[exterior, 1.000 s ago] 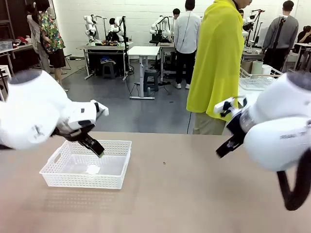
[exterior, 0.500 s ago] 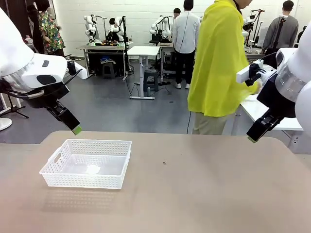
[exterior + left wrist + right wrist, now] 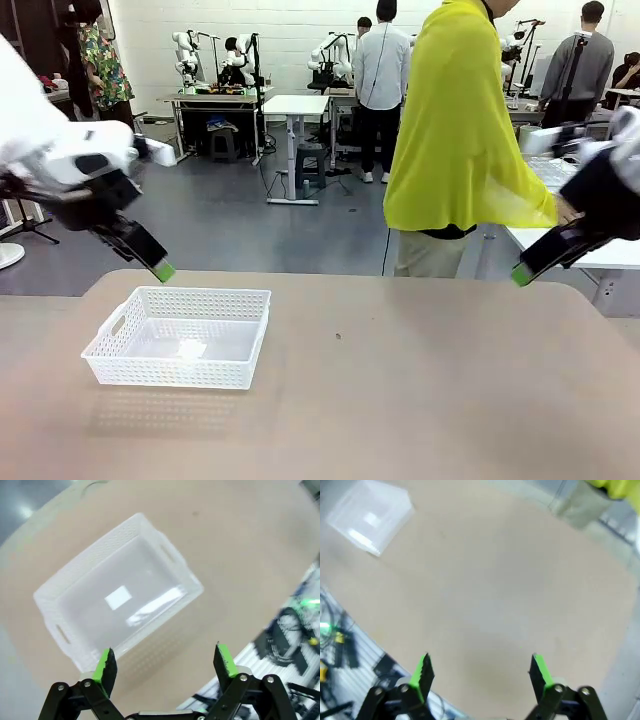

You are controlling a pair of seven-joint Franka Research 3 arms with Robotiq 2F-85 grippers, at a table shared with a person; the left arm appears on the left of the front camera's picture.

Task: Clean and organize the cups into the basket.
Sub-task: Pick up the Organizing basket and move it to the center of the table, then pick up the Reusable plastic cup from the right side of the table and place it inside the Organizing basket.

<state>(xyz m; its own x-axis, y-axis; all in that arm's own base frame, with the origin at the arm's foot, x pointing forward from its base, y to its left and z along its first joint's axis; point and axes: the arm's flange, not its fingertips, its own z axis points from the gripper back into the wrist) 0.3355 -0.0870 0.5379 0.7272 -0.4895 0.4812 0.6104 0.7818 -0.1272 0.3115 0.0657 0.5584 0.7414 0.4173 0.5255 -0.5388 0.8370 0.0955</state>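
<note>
- While a person in a yellow top (image 3: 455,130) stands at the far side, the basket (image 3: 180,350) sits flat on the left half of the tabletop (image 3: 420,400), 1 long side facing the front camera.
- White lattice walls ring the basket; a handle slot (image 3: 118,325) is cut into its left end, and 1 small white rectangle (image 3: 190,349) lies at the middle of its floor.
- From the left wrist view the basket lies on a diagonal beyond the fingers, with a slot at each short end and glare across the floor beside the white rectangle.
- Above the basket's far left corner hangs the left gripper (image 3: 160,270), clear of the rim and touching nothing, its black finger slanting down and to the right from the white arm at picture left.
- Its jaws stand wide apart, the 2 green pads separated with nothing between them.
- At the far right edge of the tabletop the right gripper (image 3: 522,274) hangs in the air, its finger slanting down and to the left, just below the person's yellow sleeve.
- Those jaws are also spread wide, with bare tabletop beyond the 2 green pads and the basket well apart at the upper left of the right wrist view.
</note>
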